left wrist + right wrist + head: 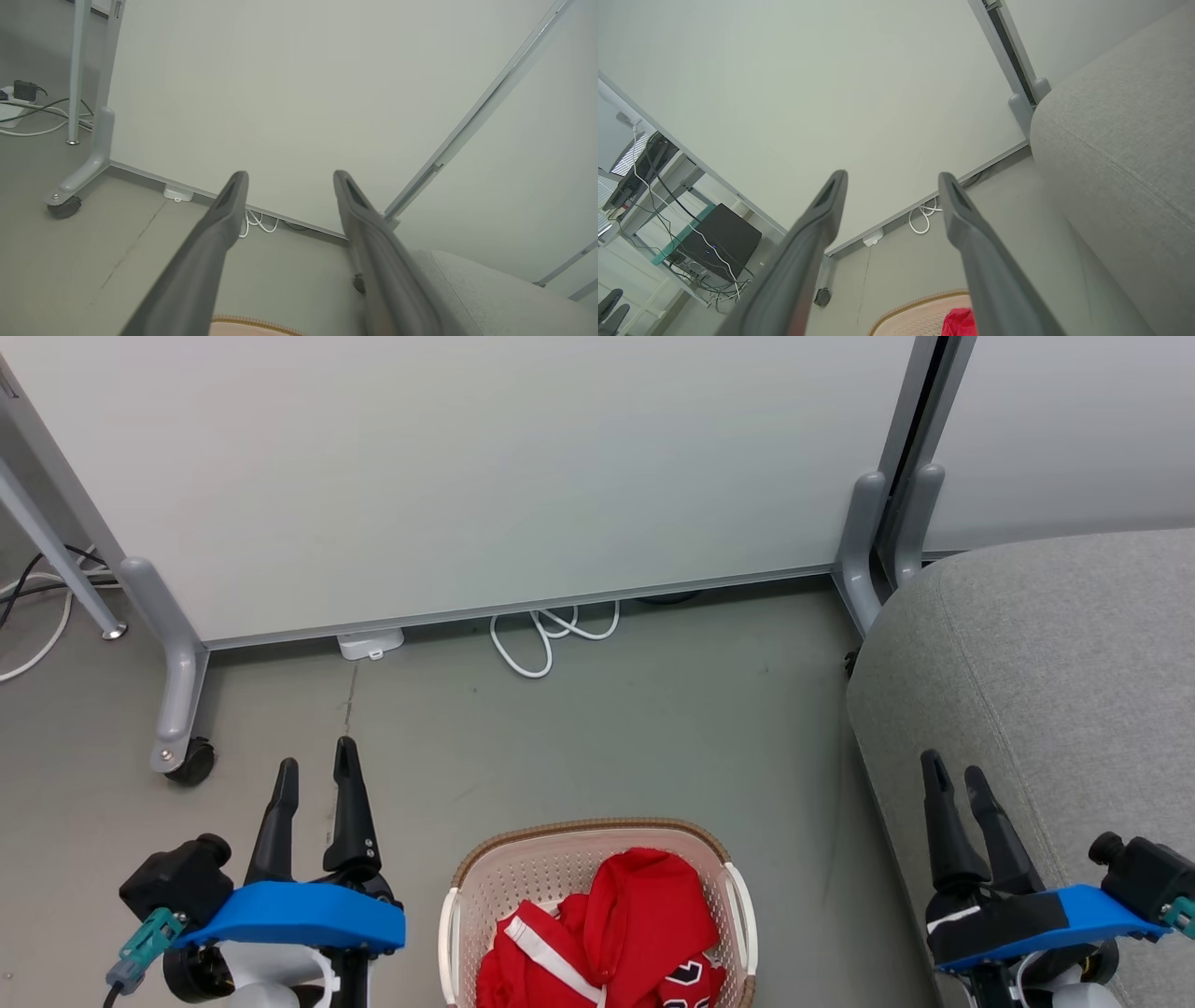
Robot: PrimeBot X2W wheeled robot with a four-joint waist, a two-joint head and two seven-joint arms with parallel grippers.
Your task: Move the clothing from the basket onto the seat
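Head view: the cream perforated plastic basket [597, 826] with a brown braided rim stands at 6 o'clock. The bright red soft clothing [635, 915] lies inside it. The large grey fabric seat [1046, 663] is at 3 o'clock. The left end effector [317, 753] at 8 o'clock is parted and empty.

Right wrist view: the right end effector [893, 174] is wide and empty, and the clothing [959, 322] is at 6 o'clock.

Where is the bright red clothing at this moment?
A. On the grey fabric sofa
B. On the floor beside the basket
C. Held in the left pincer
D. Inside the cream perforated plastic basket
D: the bright red soft clothing lies heaped inside the cream perforated plastic basket. The visible part of the large grey fabric sofa bears none, and the left pincer and the right pincer stand open and empty.
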